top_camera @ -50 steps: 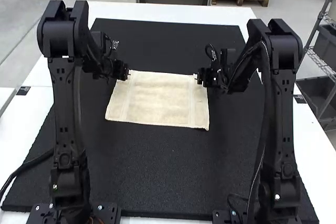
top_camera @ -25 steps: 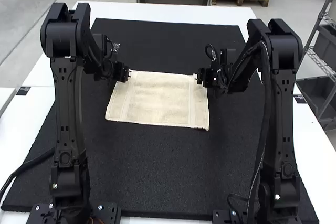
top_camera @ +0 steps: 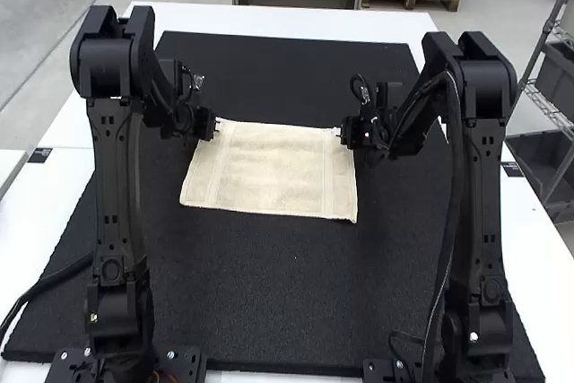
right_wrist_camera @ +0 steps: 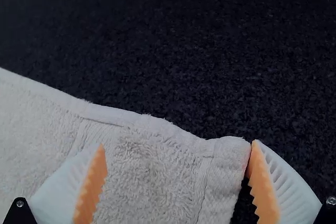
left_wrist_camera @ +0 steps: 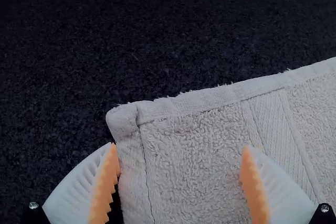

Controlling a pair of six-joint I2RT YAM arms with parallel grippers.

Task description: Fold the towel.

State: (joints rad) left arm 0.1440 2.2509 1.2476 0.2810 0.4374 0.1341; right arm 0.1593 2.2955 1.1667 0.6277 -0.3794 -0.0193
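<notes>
Two grippers, both spread open, one at each far corner of the towel (top_camera: 269, 168). Towel lies flat, unfolded, on the black mat (top_camera: 269, 302), between the arms.

Left gripper (left_wrist_camera: 179, 148) straddles the side hem at the far-left corner (left_wrist_camera: 124, 120): one finger outside the towel over the mat, the other over the terry. Nothing gripped. Right gripper (right_wrist_camera: 177, 145) is set likewise at the far-right corner (right_wrist_camera: 234, 148), outer pad looking to touch the hem, inner finger over the cloth. Nothing gripped there either.

Likely step: pinch both corners, then bring the far edge toward the arms. Main risk is a missed pinch — if the fingers sit too high, they close above the cloth or catch only pile, and the corner slips out on lifting. Finger height is hard to judge from these angles, so that's a guess. Too low, and the tips may drag on the mat or ruck the towel.

Second risk: uneven grabs. One corner held deeper than the other would skew the fold. Left corner hem looks thick and slightly rolled, so it could slide off the pads. One side lifting first — towel twists, near edge shifts.
</notes>
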